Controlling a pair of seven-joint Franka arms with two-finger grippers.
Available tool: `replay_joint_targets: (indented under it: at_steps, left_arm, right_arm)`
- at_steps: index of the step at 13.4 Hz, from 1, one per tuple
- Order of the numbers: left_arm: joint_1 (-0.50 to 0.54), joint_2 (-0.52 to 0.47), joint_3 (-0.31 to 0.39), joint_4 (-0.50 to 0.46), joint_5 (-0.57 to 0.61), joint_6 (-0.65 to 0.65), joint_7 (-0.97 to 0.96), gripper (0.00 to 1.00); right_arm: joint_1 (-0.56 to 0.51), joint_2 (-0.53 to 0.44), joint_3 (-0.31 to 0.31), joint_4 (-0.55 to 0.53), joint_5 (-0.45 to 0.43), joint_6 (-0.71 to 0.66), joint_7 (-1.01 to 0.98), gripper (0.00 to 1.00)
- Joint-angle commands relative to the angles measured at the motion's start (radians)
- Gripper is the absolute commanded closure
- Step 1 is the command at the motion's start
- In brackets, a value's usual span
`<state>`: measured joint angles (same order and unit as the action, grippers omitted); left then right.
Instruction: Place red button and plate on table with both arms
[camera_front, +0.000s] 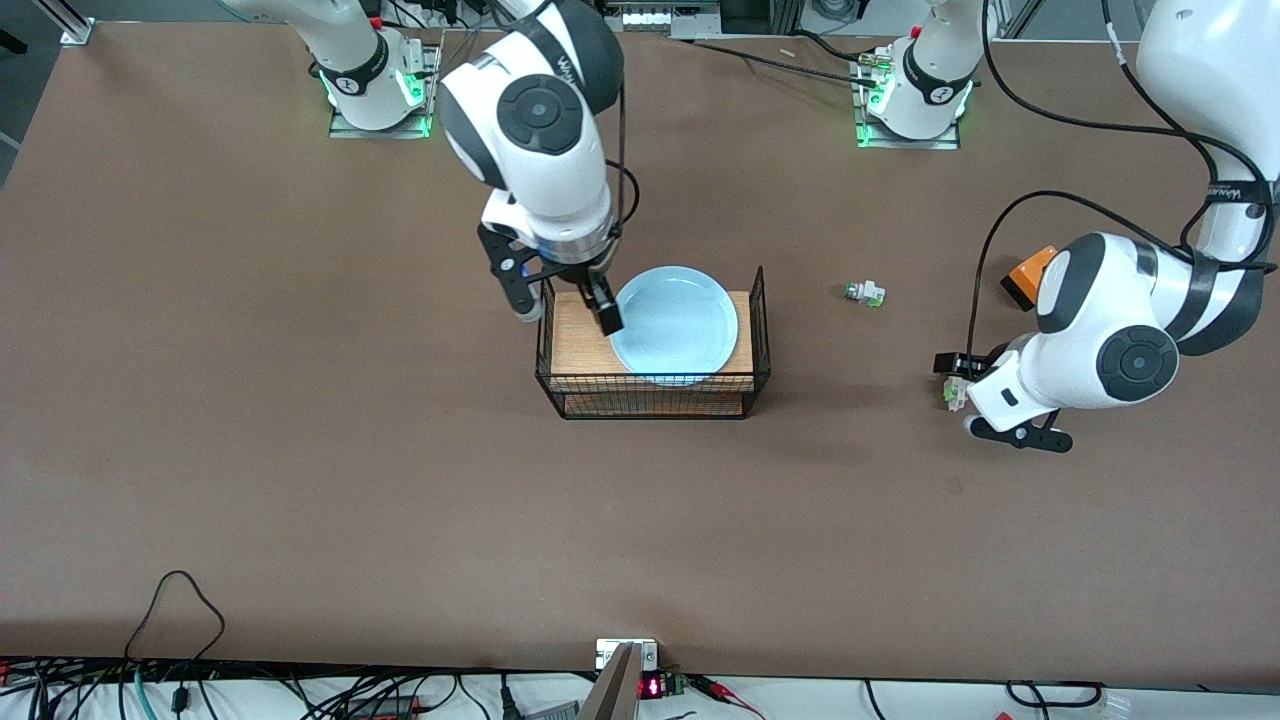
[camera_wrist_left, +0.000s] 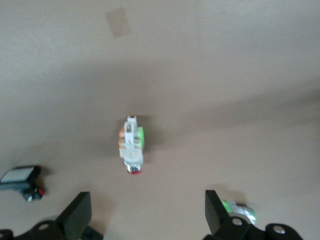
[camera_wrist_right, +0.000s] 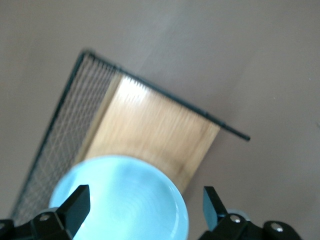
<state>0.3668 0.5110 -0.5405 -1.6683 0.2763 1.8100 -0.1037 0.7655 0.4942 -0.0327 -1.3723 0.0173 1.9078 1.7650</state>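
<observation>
From the front, your right tool (camera_front: 562, 308) hangs spread over the rack (camera_front: 655, 385), at the rim of the plate (camera_front: 675, 325) lying on its wooden top. Your left tool (camera_front: 950, 385) is well above the worktop (camera_front: 300, 450).

The left wrist shows that tool wide and empty above the red button (camera_wrist_left: 132, 145), which lies on the worktop.

The right wrist shows wide fingers (camera_wrist_right: 75, 207) above the plate. Judging by this, both grasps are pending: descend and close.

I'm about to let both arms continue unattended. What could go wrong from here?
The right gripper, open over the plate on the wire rack, might tip the plate or snag the rack's raised side. The left gripper, open over the red button, may pinch the tiny unit off-centre and flick it across the table.
</observation>
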Motion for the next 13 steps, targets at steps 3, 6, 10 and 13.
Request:
replay_joint_targets:
  at_steps: [3, 6, 10, 13]
  left_arm:
    - [-0.022, -0.006, -0.041, 0.145, 0.012, -0.199, -0.085, 0.00]
    - [-0.020, -0.057, -0.072, 0.163, 0.012, -0.219, -0.088, 0.00]
    - [-0.020, -0.135, -0.072, 0.189, 0.003, -0.254, -0.077, 0.00]
    - [-0.020, -0.141, -0.078, 0.232, 0.003, -0.360, -0.074, 0.00]
  right_arm:
    - [0.035, 0.047, -0.010, 0.045, 0.015, 0.033, -0.079, 0.00]
    - [0.037, 0.066, -0.013, 0.045, -0.005, 0.033, -0.099, 0.00]
    - [0.044, 0.110, -0.016, 0.045, -0.066, 0.028, -0.125, 0.00]
    - [0.057, 0.152, -0.016, 0.045, -0.082, 0.030, -0.119, 0.00]
